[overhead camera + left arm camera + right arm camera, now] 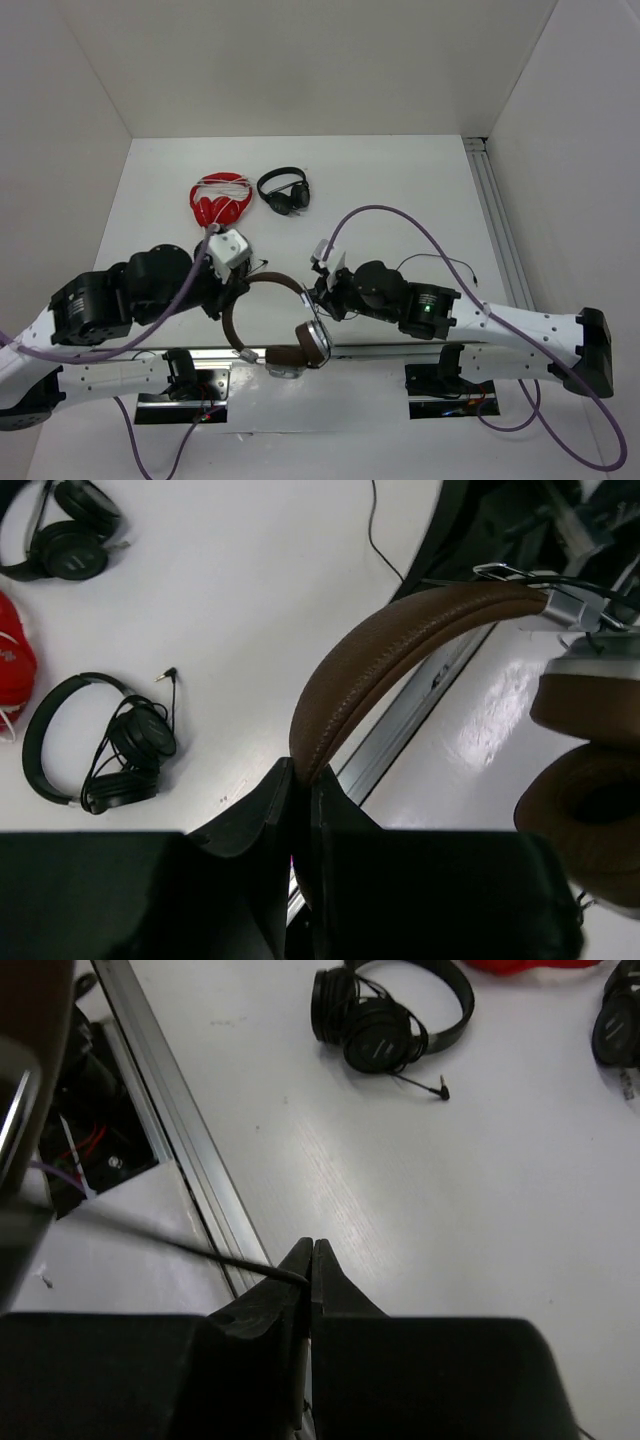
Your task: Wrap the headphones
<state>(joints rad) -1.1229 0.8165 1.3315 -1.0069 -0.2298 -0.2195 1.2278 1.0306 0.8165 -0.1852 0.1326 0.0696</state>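
Over table [400,180]: left fingers [255,820] clamp headband [380,650], right fingers [275,1300] pinch cable [180,1245], one headphones [312,340]; two black pairs [140,735] [72,555].

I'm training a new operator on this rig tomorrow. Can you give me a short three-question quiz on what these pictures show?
1. True or false: the left gripper is shut on the brown headband.
2. What does the right gripper pinch? A) a red ear cup B) the thin dark cable C) nothing
3. Fill in: in the top view, the far pair left of the black headphones is coloured ____.
Key: 1 true; 2 B; 3 red.
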